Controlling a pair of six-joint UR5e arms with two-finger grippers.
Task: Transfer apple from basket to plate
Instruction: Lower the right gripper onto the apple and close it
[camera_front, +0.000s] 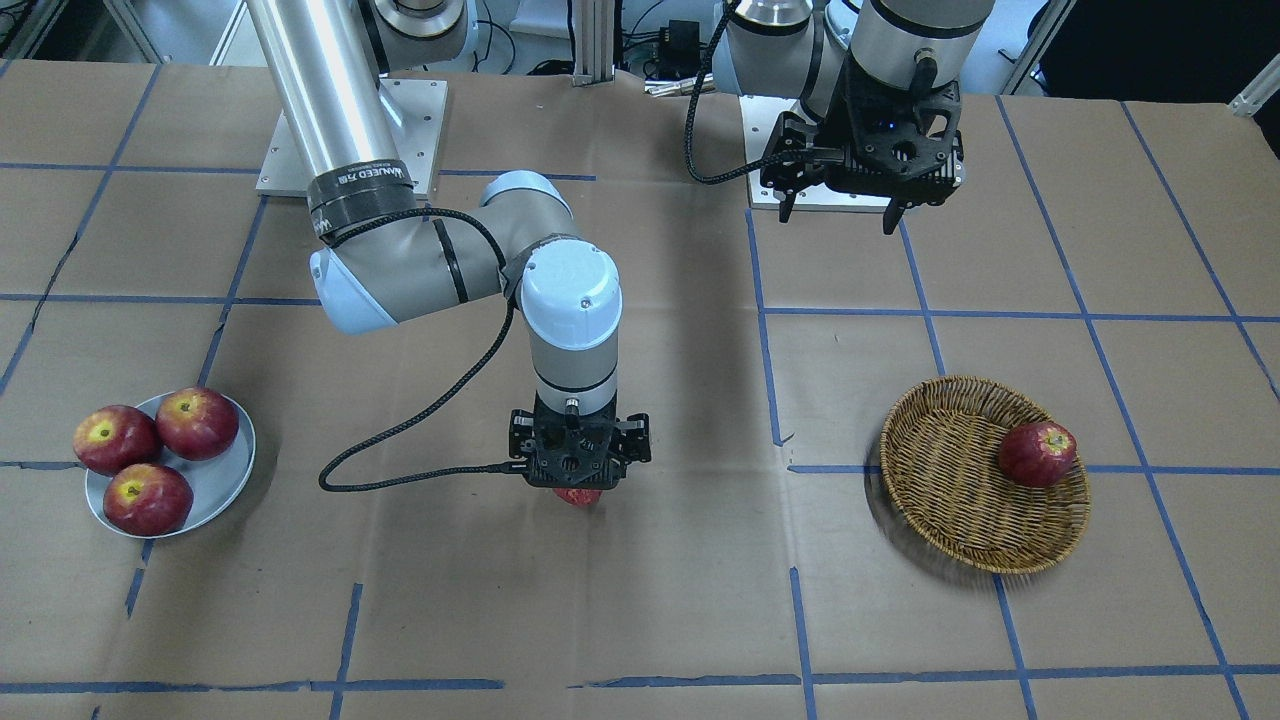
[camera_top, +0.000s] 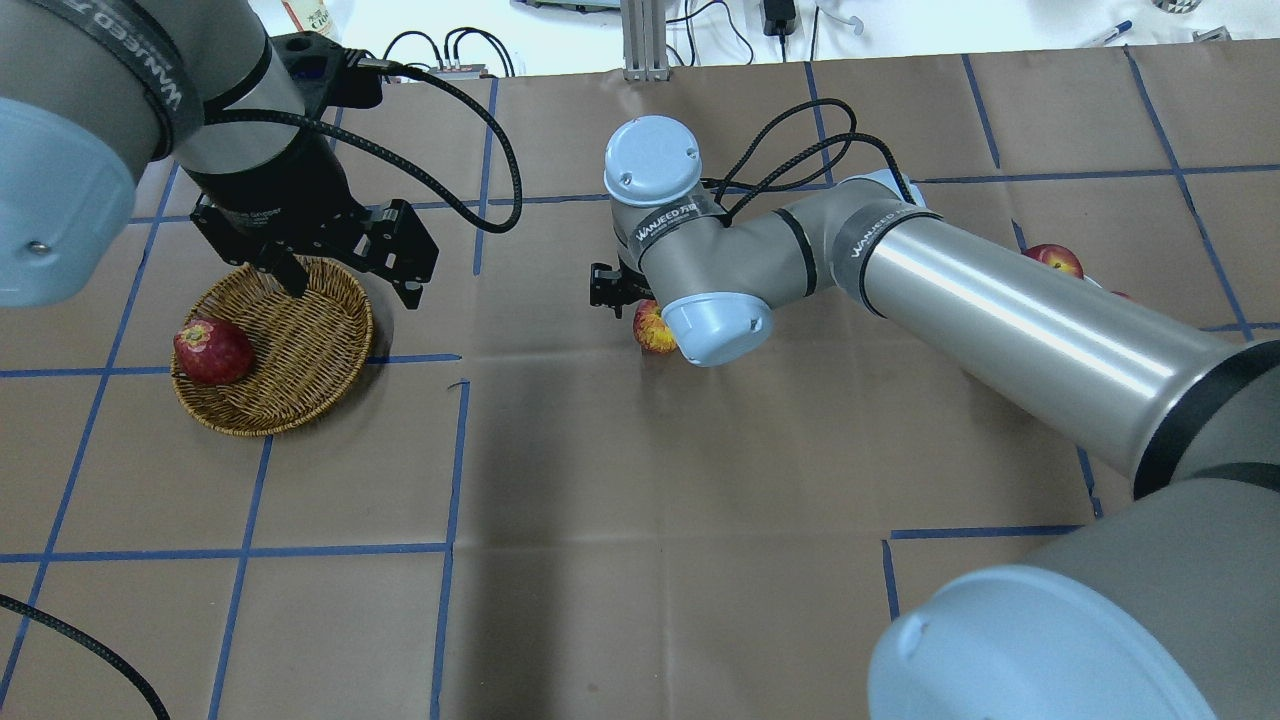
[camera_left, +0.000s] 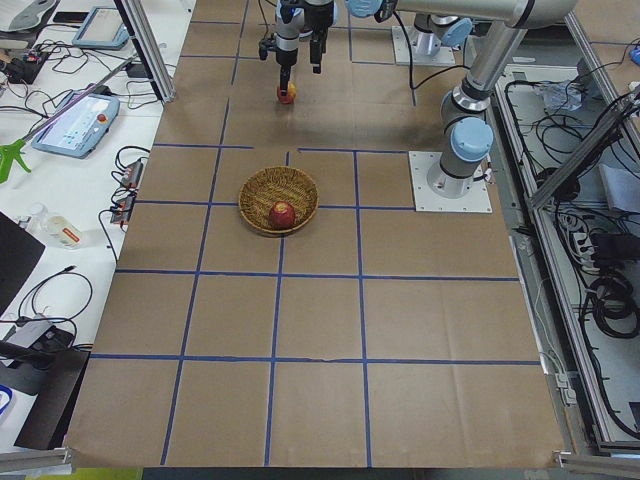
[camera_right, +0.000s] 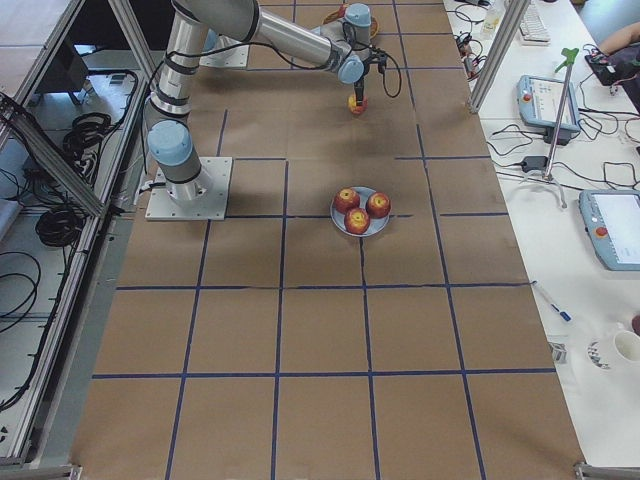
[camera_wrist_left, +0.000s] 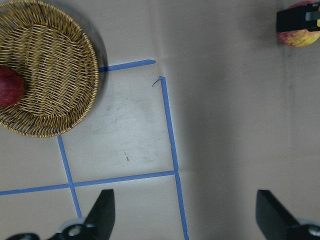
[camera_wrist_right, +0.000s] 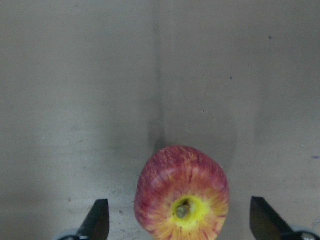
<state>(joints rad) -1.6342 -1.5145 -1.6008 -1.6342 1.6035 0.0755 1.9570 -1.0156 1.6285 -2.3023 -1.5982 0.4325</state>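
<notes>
Brown paper is spread over the table (camera_front: 640, 600). At the left, three red apples (camera_front: 197, 422) are held on the plate (camera_front: 215, 485). In the middle, the apple (camera_front: 578, 496) is seen on the paper under the right gripper (camera_wrist_right: 182, 222), its jaws spread and not touching it. At the right, the basket (camera_front: 940, 470) is seen, with the left gripper (camera_front: 837, 220) spread wide beyond it.

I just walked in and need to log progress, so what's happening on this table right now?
The right gripper hangs open over the middle of the table, its fingers on either side of the streaky apple but not yet closed on it. The left gripper is open and empty, raised near the basket, where one dark red apple lies. The plate already holds three apples.
</notes>
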